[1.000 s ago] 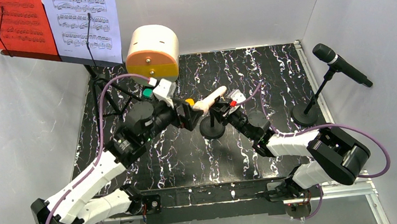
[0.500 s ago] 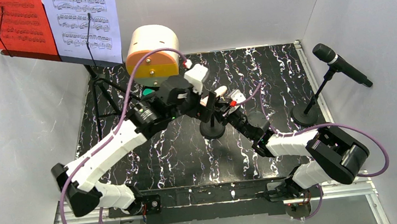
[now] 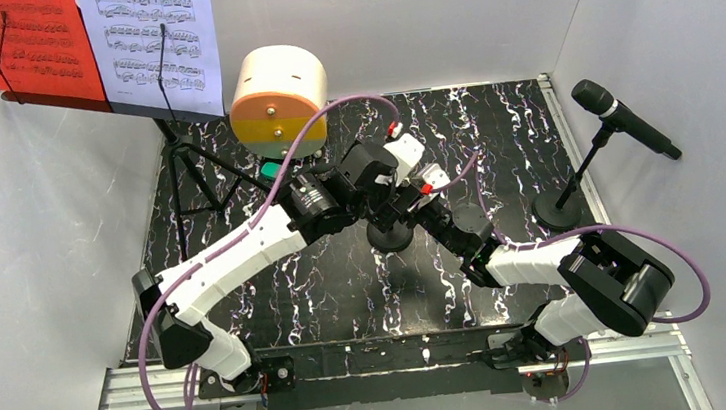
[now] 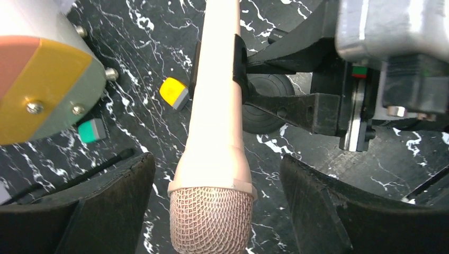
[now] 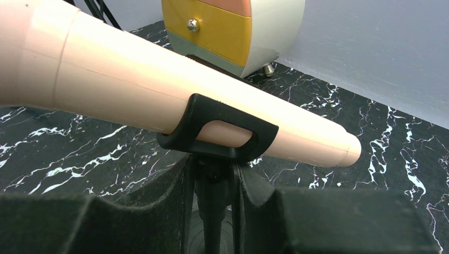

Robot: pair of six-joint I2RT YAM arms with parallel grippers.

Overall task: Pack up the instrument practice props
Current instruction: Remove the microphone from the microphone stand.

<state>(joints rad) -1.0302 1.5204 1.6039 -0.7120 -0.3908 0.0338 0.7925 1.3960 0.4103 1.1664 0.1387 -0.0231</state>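
A cream microphone lies in the clip of a black mic holder at the table's middle. My left gripper is open and straddles the mic's mesh head, with a gap on each side. My right gripper is shut on the holder's stem just under the clip, above its round base. A black microphone sits in a second holder at the right. The black music rack stands at the back left with a red page and a white page.
A cream and orange drawer box stands at the back, close behind the left gripper. A yellow block and a green block lie near its foot. White walls close in the table on three sides.
My left arm has swung right and forward, bringing its gripper over the cream microphone's head, and its jaws have narrowed a little. The right arm has stayed put.
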